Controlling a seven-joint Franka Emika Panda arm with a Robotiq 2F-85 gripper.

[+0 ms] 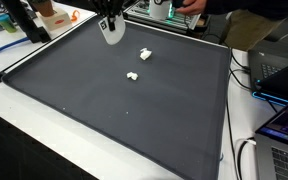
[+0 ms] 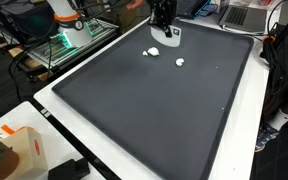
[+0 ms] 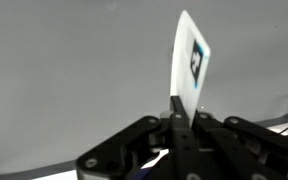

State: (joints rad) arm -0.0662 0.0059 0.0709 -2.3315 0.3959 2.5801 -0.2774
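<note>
Clamping a thin white card with a dark printed mark (image 3: 189, 60), the claw (image 3: 181, 108) holds it above the dark grey tabletop mat (image 1: 124, 115) — two small white lumps (image 1: 144, 54) lie untouched.

**What the views keep back**

In both exterior views the arm above the gripper (image 1: 108, 30) is cut off by the top edge, over the mat's (image 1: 114, 120) far side. The far white bit (image 1: 145, 54) and the near white bit (image 1: 132, 76) lie on the mat, and these 2 are too small to identify. In the wrist view the white card's (image 3: 189, 60) lower end is hidden between the closed fingers, and its black print is blurred. A laptop (image 1: 284, 125) beside the mat is cropped by the picture's edge.
</note>
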